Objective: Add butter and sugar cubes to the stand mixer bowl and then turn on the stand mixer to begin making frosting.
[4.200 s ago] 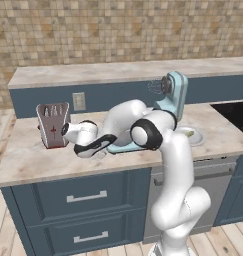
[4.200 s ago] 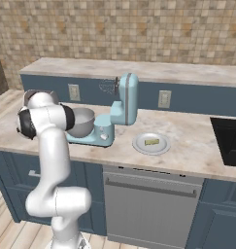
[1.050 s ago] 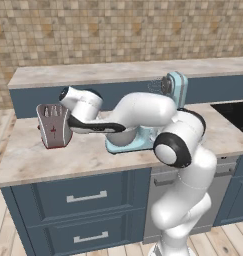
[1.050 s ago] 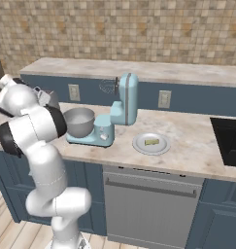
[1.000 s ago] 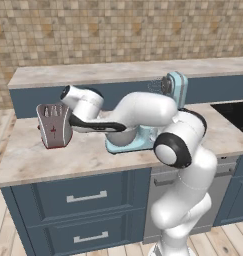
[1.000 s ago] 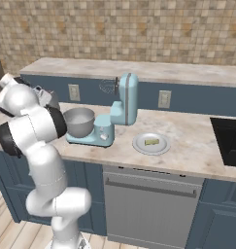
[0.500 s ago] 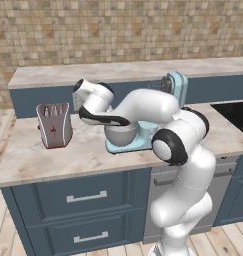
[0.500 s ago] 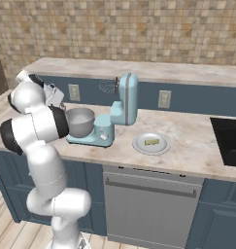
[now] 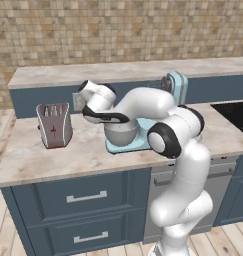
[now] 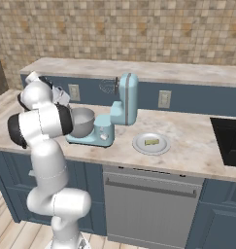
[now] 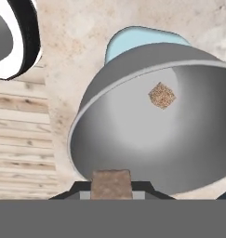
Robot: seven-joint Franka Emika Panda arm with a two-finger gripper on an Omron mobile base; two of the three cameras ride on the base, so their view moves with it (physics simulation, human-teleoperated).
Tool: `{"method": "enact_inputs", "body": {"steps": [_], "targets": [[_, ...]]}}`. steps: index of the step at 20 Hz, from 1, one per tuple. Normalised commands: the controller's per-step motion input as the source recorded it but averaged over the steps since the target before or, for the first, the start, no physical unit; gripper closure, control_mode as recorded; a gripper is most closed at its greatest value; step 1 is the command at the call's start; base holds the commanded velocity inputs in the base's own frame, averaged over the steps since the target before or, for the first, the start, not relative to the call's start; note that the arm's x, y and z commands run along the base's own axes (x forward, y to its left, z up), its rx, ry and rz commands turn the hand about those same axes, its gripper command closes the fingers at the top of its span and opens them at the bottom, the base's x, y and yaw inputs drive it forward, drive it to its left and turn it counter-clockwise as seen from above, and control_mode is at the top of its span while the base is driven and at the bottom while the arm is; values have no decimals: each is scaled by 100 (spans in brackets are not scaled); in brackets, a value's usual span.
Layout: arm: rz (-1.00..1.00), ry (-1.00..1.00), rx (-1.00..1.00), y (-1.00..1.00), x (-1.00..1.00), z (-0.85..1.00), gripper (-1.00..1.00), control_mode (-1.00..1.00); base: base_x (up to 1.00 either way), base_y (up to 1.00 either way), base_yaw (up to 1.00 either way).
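The tool [image 11: 111, 193] grips a small tan-brown sugar cube [image 11: 111, 184] directly above the round grey metal bowl [image 11: 133, 139], where another cube [image 11: 162, 95] lies inside.

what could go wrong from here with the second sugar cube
The fingers hold a sugar cube that sits over the near rim of the bowl, not its middle, so letting go now might drop it on the rim or the counter. One cube is already inside. The butter lies on the plate, so the mixer should not be started yet.
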Motion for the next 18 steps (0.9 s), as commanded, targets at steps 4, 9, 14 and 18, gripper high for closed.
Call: {"method": "enact_inputs", "body": {"steps": [4,9,14,18], "targets": [[0,2,0,0,8,-38,100,-100,0,0,0],[0,0,1,0,13,-28,100,-100,0,0,0],[0,0,2,-4,24,-20,100,-100,0,0,0],[0,1,2,-7,32,-23,100,-100,0,0,0]]}}
